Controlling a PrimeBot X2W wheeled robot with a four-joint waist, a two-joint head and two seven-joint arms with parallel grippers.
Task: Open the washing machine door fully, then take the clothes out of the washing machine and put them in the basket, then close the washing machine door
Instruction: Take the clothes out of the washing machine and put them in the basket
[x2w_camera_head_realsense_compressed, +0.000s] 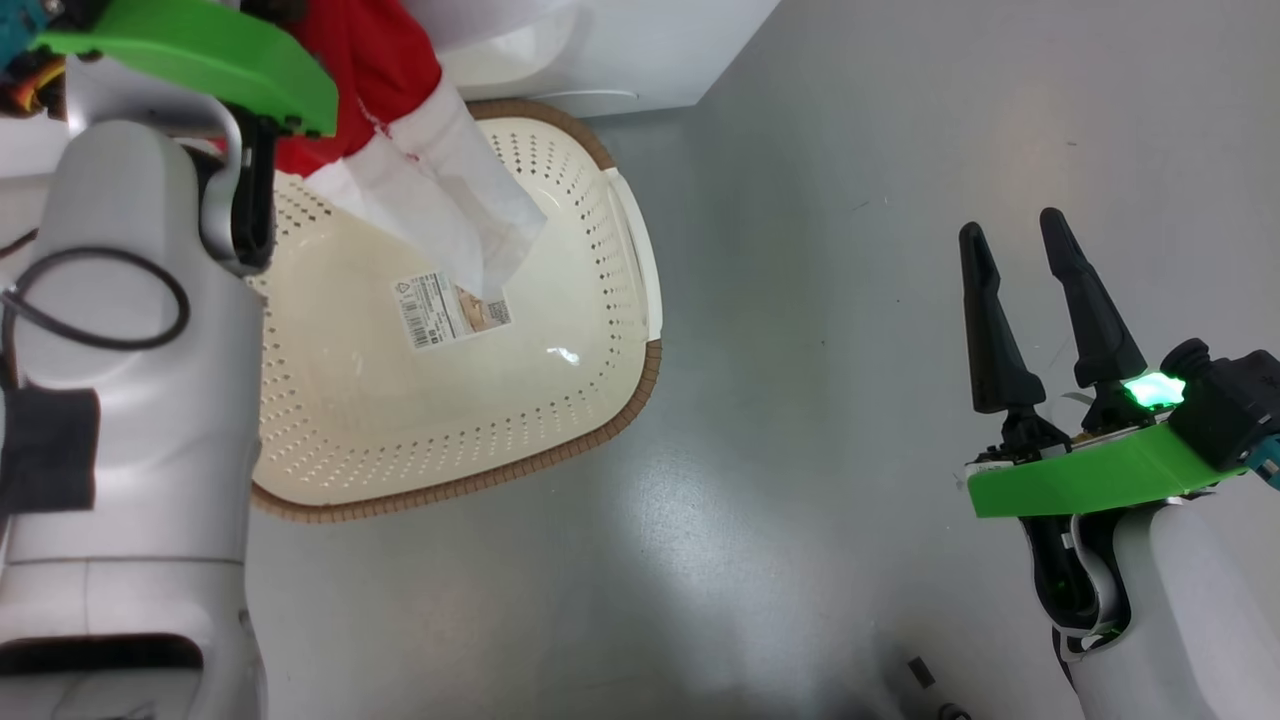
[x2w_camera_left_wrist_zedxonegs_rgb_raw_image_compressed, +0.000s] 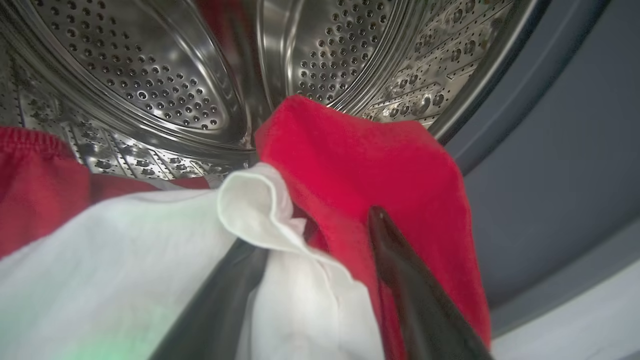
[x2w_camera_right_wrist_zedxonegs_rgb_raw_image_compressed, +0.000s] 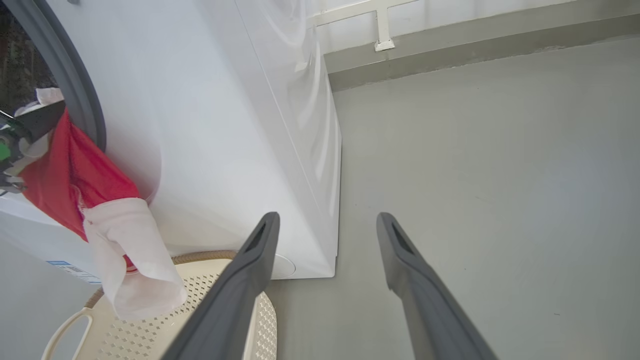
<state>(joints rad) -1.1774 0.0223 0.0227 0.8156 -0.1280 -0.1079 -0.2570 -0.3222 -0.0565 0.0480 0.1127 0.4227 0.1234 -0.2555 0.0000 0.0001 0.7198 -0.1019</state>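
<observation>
Left gripper (x2w_camera_left_wrist_zedxonegs_rgb_raw_image_compressed: 310, 235) is held open at the washing machine (x2w_camera_left_wrist_zedxonegs_rgb_raw_image_compressed: 150, 75) mouth, clothes (x2w_camera_left_wrist_zedxonegs_rgb_raw_image_compressed: 360, 160) draped across it; basket (x2w_camera_head_realsense_compressed: 648, 385) is set directly below.

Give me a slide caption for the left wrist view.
Open left end effector pushed in among red and white clothes at the mouth of the washing machine.

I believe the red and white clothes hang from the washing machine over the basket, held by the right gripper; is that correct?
Not quite: the right gripper is open over the floor, holding nothing, as the head view shows. The clothes do hang from the washing machine over the basket.
</observation>
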